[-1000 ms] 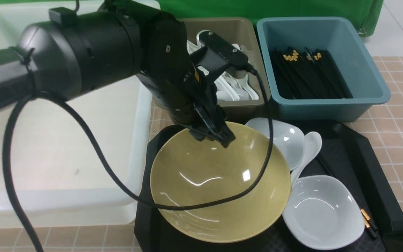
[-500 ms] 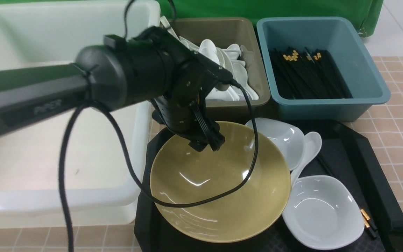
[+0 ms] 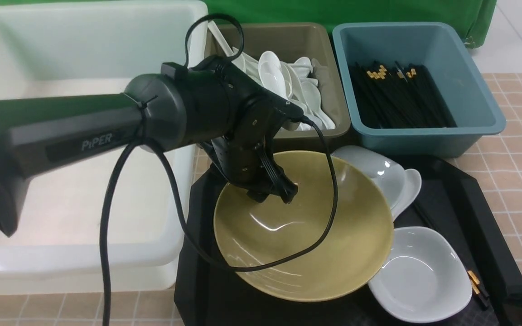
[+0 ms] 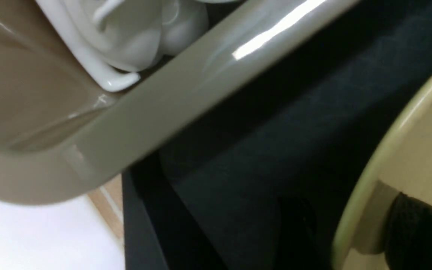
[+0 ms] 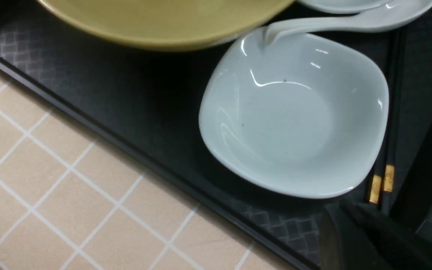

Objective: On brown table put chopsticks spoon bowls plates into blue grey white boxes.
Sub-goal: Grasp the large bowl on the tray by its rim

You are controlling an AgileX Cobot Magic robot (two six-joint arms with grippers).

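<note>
Over the black tray (image 3: 469,190), left end effector (image 3: 273,196) is closing on the yellow bowl's rim; right end effector (image 5: 351,228) clenched.

- I count one yellow bowl (image 3: 356,226) on the single black tray (image 3: 478,213).
- Two white ones I can tell apart: the far dish (image 3: 379,170) at the tray's far edge, and the near dish (image 3: 419,271) by its near right corner.
- One loose spoon (image 3: 409,185) between them.
- Two loose chopsticks (image 5: 383,180) along the tray's right edge.
- Three boxes on the tabletop (image 3: 514,172): one white tub (image 3: 84,40), one olive bin (image 3: 297,38), one blue bin (image 3: 424,136).
- Heaped spoons (image 3: 272,72) in the olive bin: too overlapped for me to count.
- Bundled chopsticks (image 3: 397,99) in the blue bin: likewise uncountable.
</note>
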